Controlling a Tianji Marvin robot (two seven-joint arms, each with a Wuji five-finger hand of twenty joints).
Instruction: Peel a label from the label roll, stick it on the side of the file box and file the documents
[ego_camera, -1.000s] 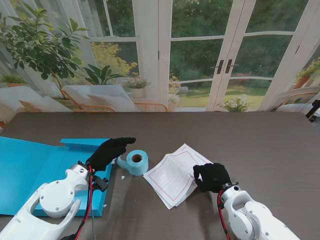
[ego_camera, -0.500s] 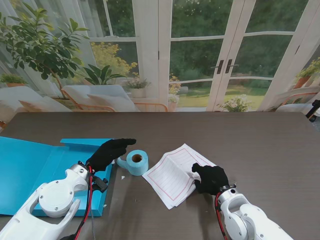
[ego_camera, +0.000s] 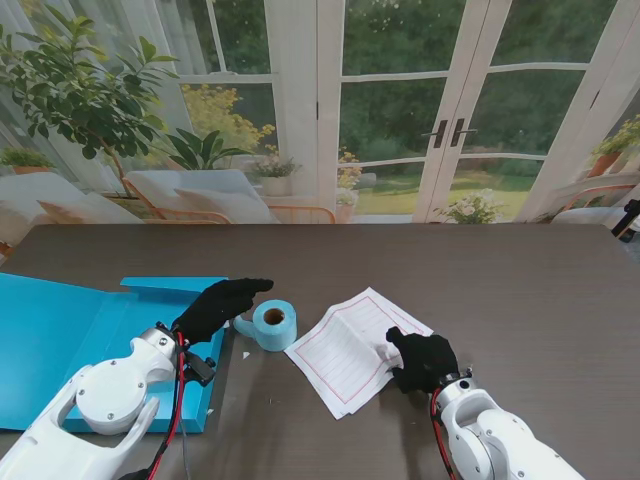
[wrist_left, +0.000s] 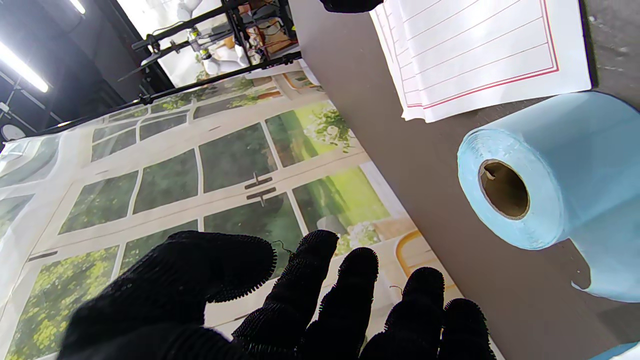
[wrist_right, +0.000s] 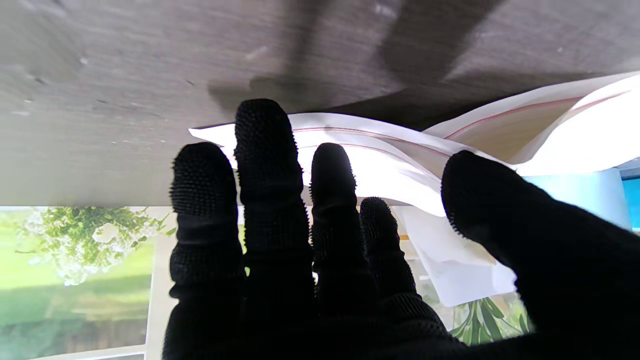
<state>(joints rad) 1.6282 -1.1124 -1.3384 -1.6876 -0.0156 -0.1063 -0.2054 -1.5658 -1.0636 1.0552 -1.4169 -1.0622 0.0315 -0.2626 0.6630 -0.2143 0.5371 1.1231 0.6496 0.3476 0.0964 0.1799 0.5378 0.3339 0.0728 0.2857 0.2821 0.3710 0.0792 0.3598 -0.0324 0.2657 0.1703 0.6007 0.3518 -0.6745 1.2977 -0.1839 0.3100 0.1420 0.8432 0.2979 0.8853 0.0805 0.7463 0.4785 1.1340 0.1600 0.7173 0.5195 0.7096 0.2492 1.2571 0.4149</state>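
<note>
Though red-ruled, unreadable documents (ego_camera: 345, 345) at right robot hand (ego_camera: 424, 361), grip unclear; left robot hand (ego_camera: 218, 305) spread.

Left arm (ego_camera: 95, 400): white, rising from the near-left corner, reaching forward. Left hand (ego_camera: 215, 305): black-gloved, held level, palm facing sideways, fingers (wrist_left: 310, 295) extending straight and slightly apart, thumb spreading aside, gripping nothing. Right arm (ego_camera: 495, 440): white, rising from the near-right corner. Right hand (ego_camera: 425, 360): black-gloved, palm facing down, four fingers (wrist_right: 265, 165) lying together, thumb standing apart; whether it is gripping anything is unclear.
</note>
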